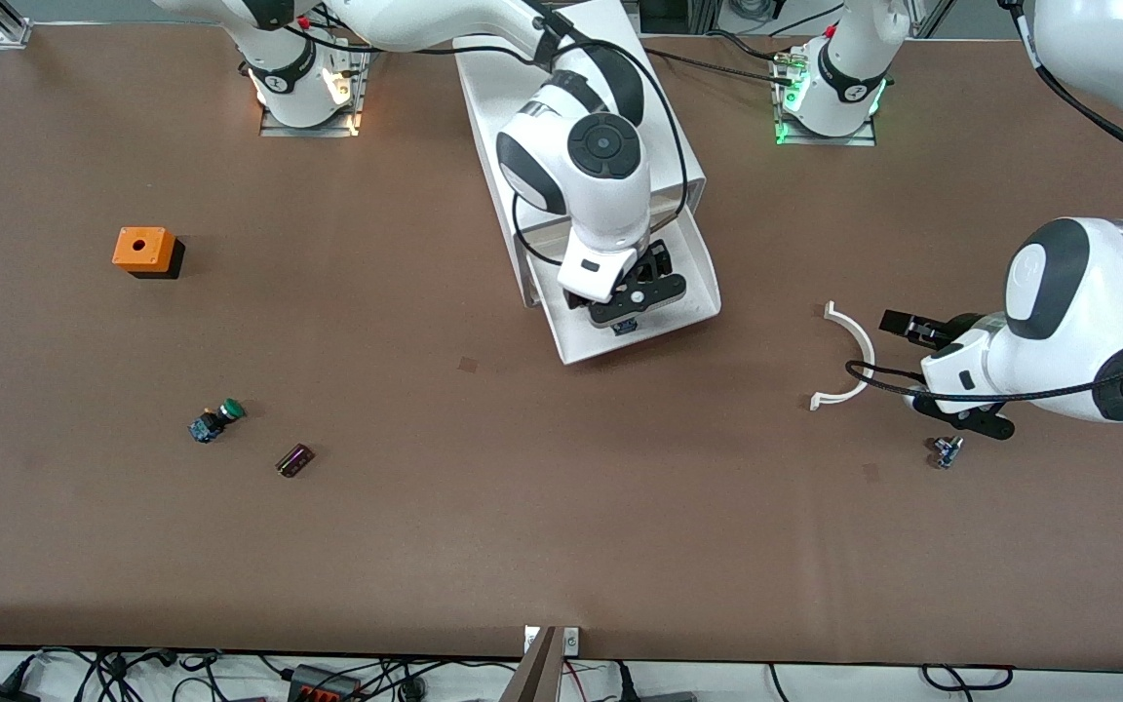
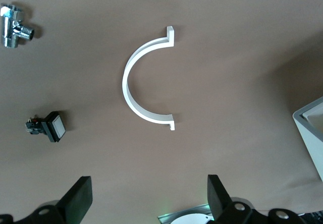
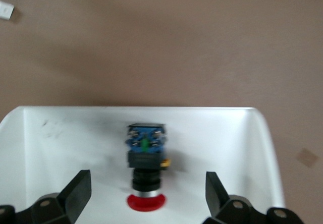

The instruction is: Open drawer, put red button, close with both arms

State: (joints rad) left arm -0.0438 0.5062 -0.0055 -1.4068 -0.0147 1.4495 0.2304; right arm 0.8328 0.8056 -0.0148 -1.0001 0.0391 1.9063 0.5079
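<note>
The drawer (image 1: pixel 704 289) stands pulled out of the white cabinet (image 1: pixel 561 107) toward the front camera. The red button (image 1: pixel 626 326) lies on its side on the drawer's floor (image 3: pixel 60 133), its red cap and dark blue body (image 3: pixel 146 163) free of any grip. My right gripper (image 1: pixel 641 292) hangs high over it, open, its fingers well above the button and clear of it (image 3: pixel 146 183). My left gripper (image 1: pixel 903 363) waits open and holding nothing (image 2: pixel 150 193) above the table at the left arm's end, beside a white curved bracket.
The white curved bracket (image 1: pixel 849 356) (image 2: pixel 139 82) and a small metal fitting (image 1: pixel 948 450) lie near the left gripper. An orange box (image 1: pixel 144 251), a green-capped switch (image 1: pixel 216 420) and a small dark part (image 1: pixel 294 460) lie toward the right arm's end.
</note>
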